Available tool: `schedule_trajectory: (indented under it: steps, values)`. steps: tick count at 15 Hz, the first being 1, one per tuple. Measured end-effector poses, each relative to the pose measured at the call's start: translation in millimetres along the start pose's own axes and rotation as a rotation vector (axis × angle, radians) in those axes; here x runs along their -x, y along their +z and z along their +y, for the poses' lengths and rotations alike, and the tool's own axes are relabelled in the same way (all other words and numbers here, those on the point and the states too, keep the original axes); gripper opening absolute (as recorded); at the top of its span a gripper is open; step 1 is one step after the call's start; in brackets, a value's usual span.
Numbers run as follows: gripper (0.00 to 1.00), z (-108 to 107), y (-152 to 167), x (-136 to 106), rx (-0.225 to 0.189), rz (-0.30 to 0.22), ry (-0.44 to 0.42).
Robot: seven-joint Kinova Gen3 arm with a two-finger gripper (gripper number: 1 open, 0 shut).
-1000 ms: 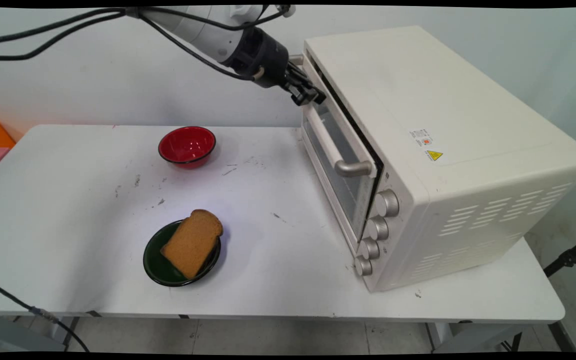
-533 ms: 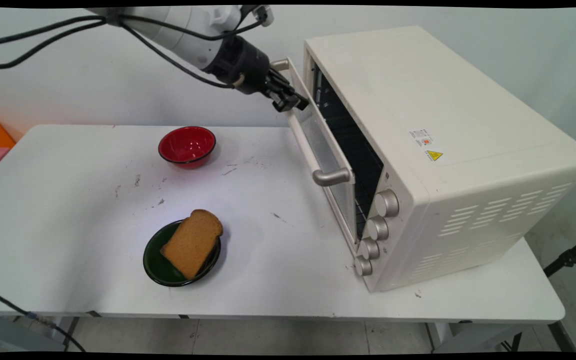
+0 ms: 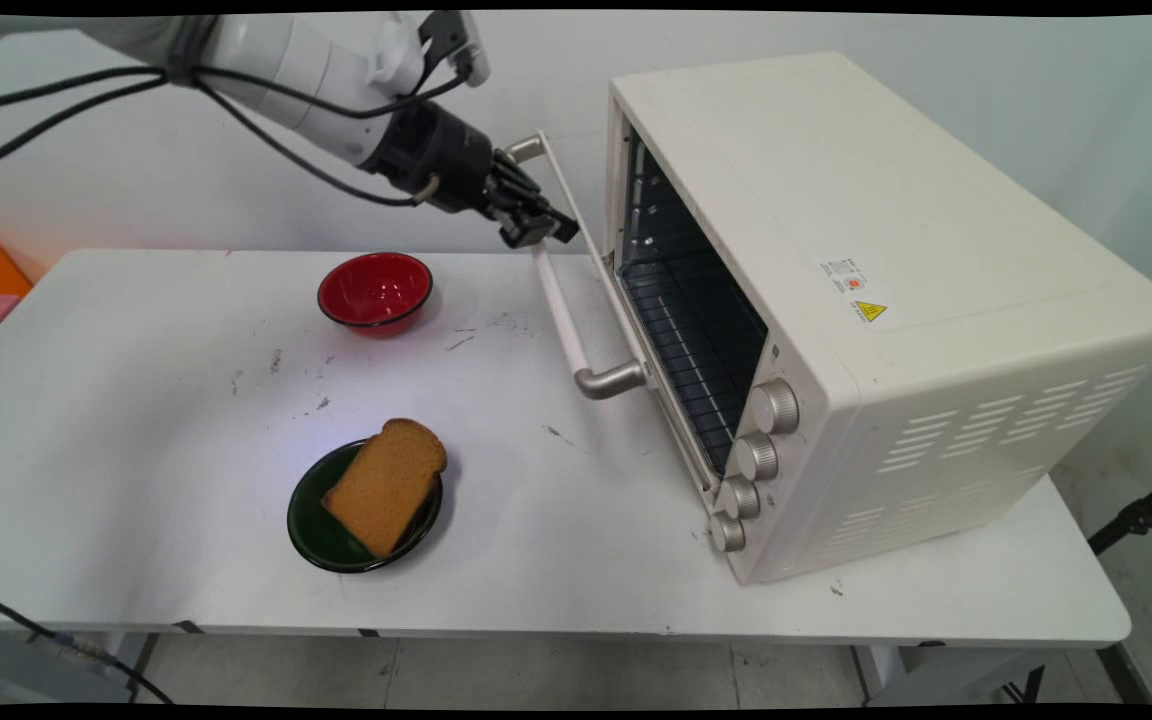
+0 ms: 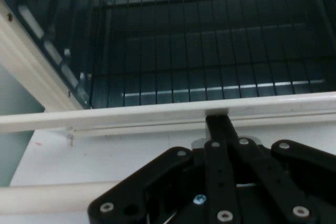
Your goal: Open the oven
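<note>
At lower left, bread (image 3: 384, 486) lies on a green plate (image 3: 311, 528); a red bowl (image 3: 374, 289) sits above. At upper centre the gripper (image 3: 543, 228) meets the half-open door (image 3: 576, 268) of the toaster oven (image 3: 896, 300); its handle (image 3: 561, 312) runs diagonally below; the jaws are together

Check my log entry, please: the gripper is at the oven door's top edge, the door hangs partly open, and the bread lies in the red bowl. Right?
One slip: the bread lies on the green plate, as the main view shows; the red bowl is empty. The rest holds: the gripper is at the oven door's top edge, and the door hangs partly open.
</note>
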Motion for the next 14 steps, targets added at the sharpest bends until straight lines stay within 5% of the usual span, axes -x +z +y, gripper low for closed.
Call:
schedule_trajectory:
  steps: [14]
  values:
    - [0.0,-18,1,91,0.012,0.01,0.0]
